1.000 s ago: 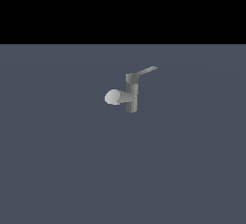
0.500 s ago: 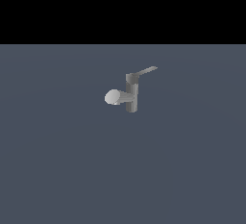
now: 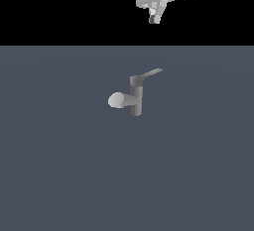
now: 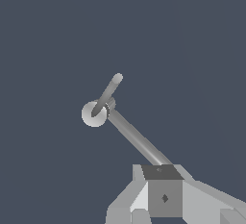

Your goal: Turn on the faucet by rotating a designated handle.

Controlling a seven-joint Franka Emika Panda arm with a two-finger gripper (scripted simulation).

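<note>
The faucet (image 3: pixel 135 96) stood alone on the flat slate-grey floor (image 3: pixel 59 175), a little above the middle of the exterior view. Its short grey post rose upright, and the stubby pale spout (image 3: pixel 117 100) poked out toward the exterior view's left, its rounded end lighter than the rest. From the top of the post the handle (image 3: pixel 150 73), a thin flat light-grey bar, slanted up and away toward the exterior view's right. High above, against the black backdrop, the gripper (image 3: pixel 155 19) hung well clear of the faucet, only its pale body and the tips of its fingers dipping in from the upper edge. It touched nothing and held nothing, but whether the jaws stood parted or closed I could not tell from either view. The wrist view looked straight down on the faucet (image 4: pixel 98 112), with the gripper's grey blocky body (image 4: pixel 163 196) in the foreground.
</note>
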